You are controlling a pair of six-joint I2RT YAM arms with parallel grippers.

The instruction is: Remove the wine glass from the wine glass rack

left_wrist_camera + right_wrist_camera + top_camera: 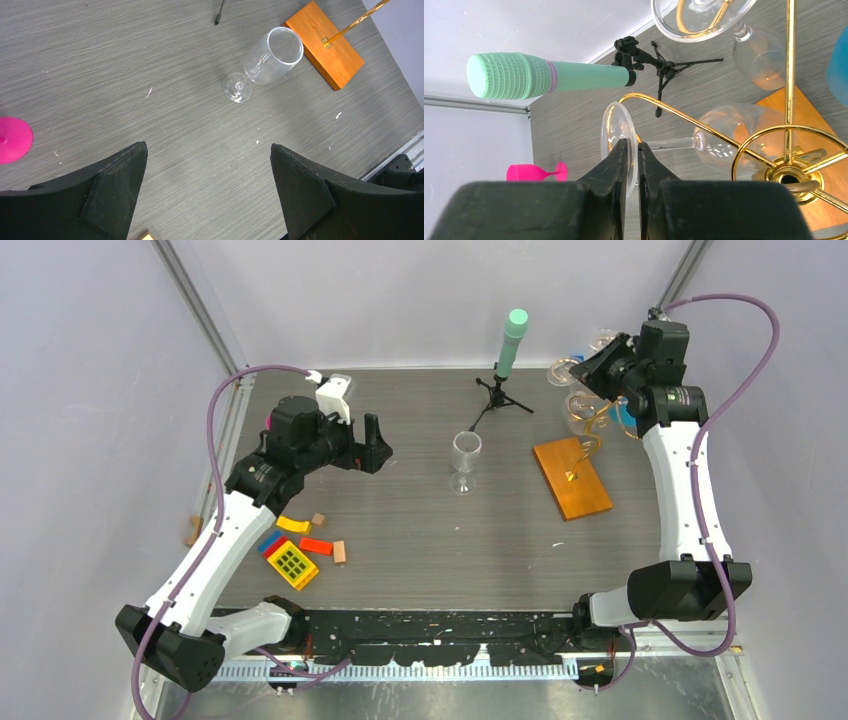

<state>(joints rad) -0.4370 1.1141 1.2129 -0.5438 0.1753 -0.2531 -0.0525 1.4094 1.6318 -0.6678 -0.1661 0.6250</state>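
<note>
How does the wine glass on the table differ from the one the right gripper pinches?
The table glass stands upright on its foot; the pinched glass hangs on the wine glass rack. The table glass is free of any gripper; the pinched glass has its foot between the fingers of the right gripper. Both are clear and stemmed.

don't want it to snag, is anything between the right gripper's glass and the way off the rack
The right gripper pinches the wine glass by its foot, with nothing between them. The wine glass rack's gold arm runs close along its stem, and another glass hangs nearby.
</note>
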